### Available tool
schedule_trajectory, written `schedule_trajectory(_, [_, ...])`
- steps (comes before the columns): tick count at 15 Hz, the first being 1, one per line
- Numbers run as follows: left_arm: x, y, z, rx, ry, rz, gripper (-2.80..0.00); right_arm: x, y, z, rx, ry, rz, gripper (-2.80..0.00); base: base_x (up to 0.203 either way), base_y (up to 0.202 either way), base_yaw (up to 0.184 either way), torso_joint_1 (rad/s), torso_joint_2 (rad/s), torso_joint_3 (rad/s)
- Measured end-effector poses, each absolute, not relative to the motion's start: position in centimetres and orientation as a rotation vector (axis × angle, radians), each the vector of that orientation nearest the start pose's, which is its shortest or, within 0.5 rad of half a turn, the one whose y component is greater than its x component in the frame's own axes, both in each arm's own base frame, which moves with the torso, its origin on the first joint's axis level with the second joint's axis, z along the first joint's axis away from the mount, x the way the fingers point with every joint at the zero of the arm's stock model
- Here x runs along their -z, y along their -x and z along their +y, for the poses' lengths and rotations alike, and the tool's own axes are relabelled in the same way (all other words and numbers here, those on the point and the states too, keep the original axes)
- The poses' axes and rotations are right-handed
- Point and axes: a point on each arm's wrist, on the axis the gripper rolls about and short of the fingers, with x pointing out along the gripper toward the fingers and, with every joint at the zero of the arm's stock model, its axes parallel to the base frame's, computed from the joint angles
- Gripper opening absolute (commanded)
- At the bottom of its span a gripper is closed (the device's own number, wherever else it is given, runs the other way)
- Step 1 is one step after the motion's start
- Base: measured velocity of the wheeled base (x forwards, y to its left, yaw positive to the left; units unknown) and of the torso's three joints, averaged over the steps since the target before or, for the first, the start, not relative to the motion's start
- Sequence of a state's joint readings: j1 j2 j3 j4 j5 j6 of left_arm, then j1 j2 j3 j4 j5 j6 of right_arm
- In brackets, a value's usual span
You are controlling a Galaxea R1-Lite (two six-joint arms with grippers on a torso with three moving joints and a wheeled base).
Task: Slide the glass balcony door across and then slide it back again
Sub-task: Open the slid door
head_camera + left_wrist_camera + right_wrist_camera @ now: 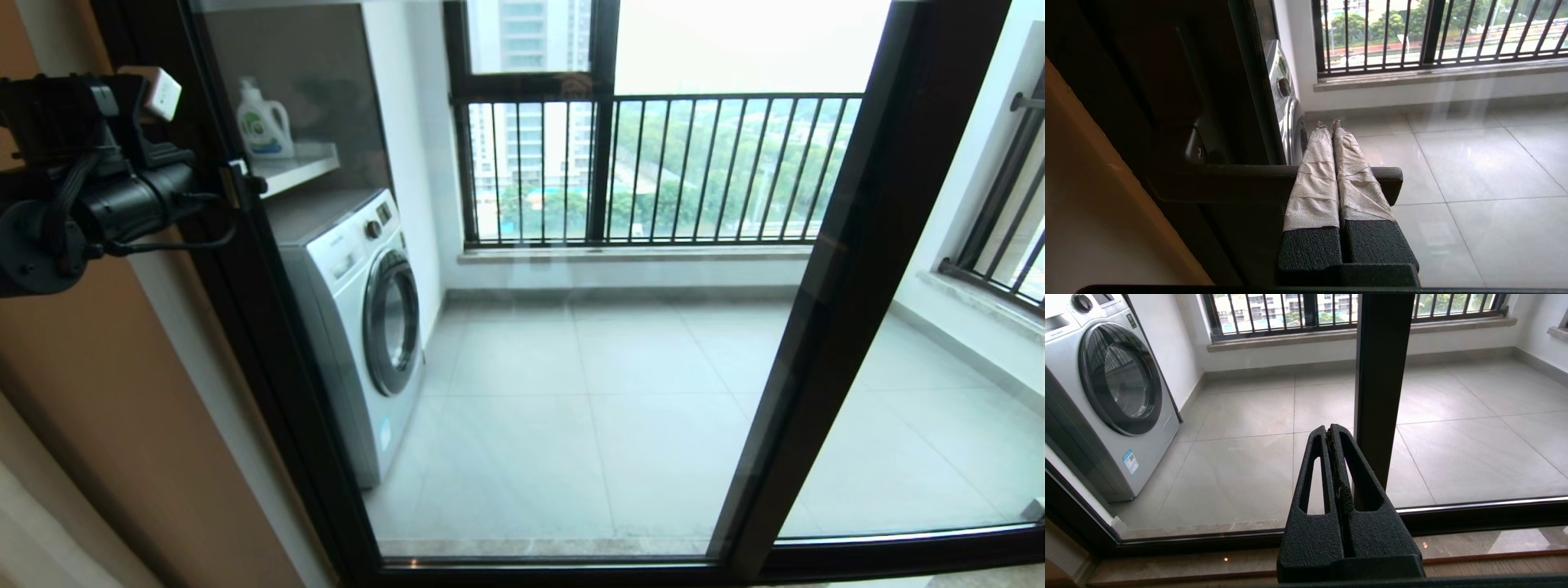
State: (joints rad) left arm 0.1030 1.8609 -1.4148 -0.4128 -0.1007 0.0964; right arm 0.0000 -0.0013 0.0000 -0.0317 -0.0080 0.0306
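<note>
The glass balcony door [269, 359] fills the head view, its left upright close against the beige wall. The small dark latch handle [1229, 179] juts out from that upright. My left gripper [1329, 124] is shut with nothing between its tape-wrapped fingers [1314, 179], which lie across the handle's lever near its free end. In the head view the left arm [98, 188] reaches to the handle [241, 181] at upper left. My right gripper [1329, 428] is shut and empty, low down in front of the door's other dark upright [1380, 375]; the head view does not show it.
Behind the glass a washing machine [359, 327] stands at left under a shelf with a detergent bottle [263, 122]. A black-framed window with railing bars [653, 163] closes the balcony's far side. A matching glass panel [939, 408] is at right. The beige wall [98, 408] is at left.
</note>
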Motion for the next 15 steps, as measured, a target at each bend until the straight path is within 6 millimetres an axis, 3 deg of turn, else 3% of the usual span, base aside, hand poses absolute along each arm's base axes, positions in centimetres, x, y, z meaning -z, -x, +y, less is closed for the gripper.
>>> schedule_trajectory(4, [-26.0, -37.7, 3.9, -0.007, -0.137, 0.103, -2.80, -7.9, 2.3, 0.0, 0.007, -0.031, -0.034, -2.80, 0.000, 0.000, 0.000, 0.000, 0.00, 0.000])
schedule_trajectory(15, [-26.0, -37.4, 4.5, -0.024, -0.134, 0.094, -2.80, -7.9, 2.3, 0.0, 0.007, -0.031, -0.034, -2.80, 0.000, 0.000, 0.000, 0.000, 0.00, 0.000])
